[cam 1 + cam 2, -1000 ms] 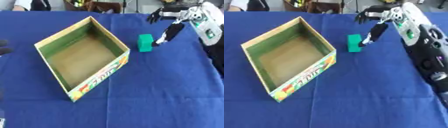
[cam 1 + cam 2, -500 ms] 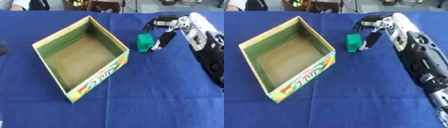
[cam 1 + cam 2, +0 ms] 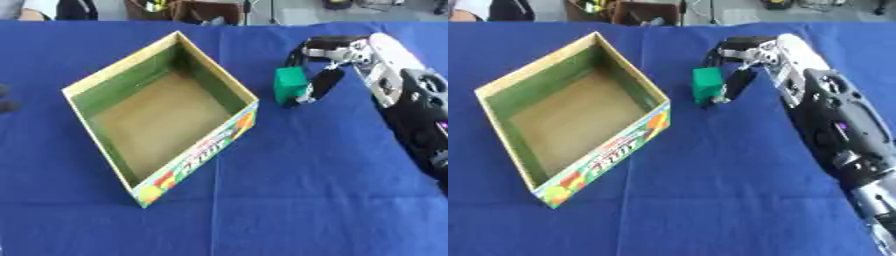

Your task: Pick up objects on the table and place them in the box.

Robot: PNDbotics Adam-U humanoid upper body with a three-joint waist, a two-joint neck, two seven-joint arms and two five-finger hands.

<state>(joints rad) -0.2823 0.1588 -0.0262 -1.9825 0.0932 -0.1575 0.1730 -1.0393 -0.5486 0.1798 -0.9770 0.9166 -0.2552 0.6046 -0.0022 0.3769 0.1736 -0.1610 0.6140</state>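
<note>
Right hand (image 3: 325,61) has fingers curled round the green block (image 3: 290,86), which sits on the blue cloth (image 3: 306,165) just right of the box (image 3: 210,75), box lying leftward.

A: Both eyes sit high in the head, looking steeply down on the blue cloth-covered table (image 3: 289,200).

B: Shared ground?

A: Nearly all: open cardboard box with green inner walls (image 3: 157,107), shifted leftward in the right eye.
</note>
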